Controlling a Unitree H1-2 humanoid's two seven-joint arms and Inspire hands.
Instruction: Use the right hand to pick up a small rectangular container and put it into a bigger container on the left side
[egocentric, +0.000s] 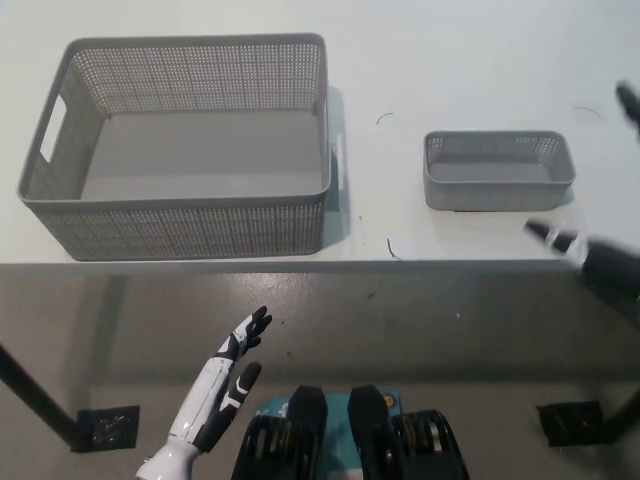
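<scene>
Right robot hand (600, 262): black, at the right edge of the view, blurred and partly cut off by the frame. One fingertip (540, 232) lies over the desk's front edge, just right of and below the small bin; another dark tip shows at the upper right edge. Fingers spread wide, holding nothing.
Left robot hand (238, 355): white, resting low at the lower left, below the desk's front edge, over the floor. Fingers apart, holding nothing.
Small bin (498, 170): grey, rectangular, perforated walls, upright on the desk at right of centre. Empty inside. Not touched by either hand.
Big bin (180, 145): grey, perforated, upright on the left part of the desk, well apart from the small bin. A slot handle shows in its left wall. Interior empty.
Desk (470, 60): pale top, with faint dark marks between and near the bins; too small to identify.
Hidden: right arm beyond the frame edge cannot be seen.
</scene>
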